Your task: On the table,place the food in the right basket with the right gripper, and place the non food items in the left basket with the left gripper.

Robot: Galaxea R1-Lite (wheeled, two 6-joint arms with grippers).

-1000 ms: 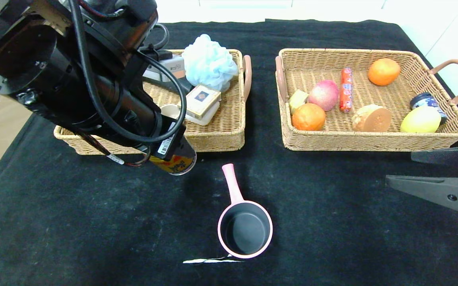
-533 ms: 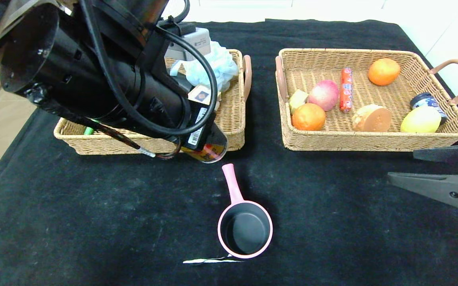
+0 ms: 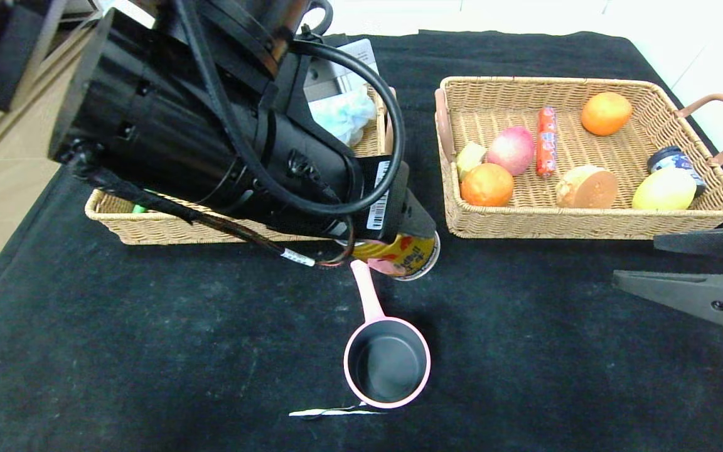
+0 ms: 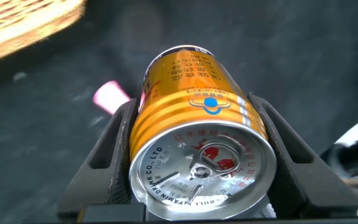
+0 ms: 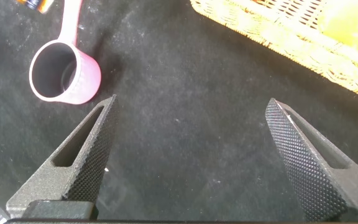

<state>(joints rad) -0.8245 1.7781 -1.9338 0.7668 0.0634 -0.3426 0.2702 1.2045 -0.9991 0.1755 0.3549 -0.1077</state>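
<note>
The left gripper [image 4: 194, 168] has its fingers [image 4: 114, 158] clamped on a gold can [image 4: 194, 143], which it holds above the table [image 3: 148, 351], over the tip of the pink saucepan's [image 3: 386, 358] handle in the gap between the two baskets. The right gripper [image 5: 191, 162] hangs low at the table's right edge with its fingers wide apart and nothing in them. Farther back, the left basket [image 3: 148, 226] is mostly hidden by the arm, and the right basket [image 3: 587, 223] holds a sausage stick [image 3: 546, 141], a bread bun [image 3: 587, 186] and a lemon [image 3: 664, 188].

blue bath pouf [image 3: 348, 113] | two oranges [image 3: 605, 113] | red apple [image 3: 511, 149] | dark jar [image 3: 669, 157]
</note>
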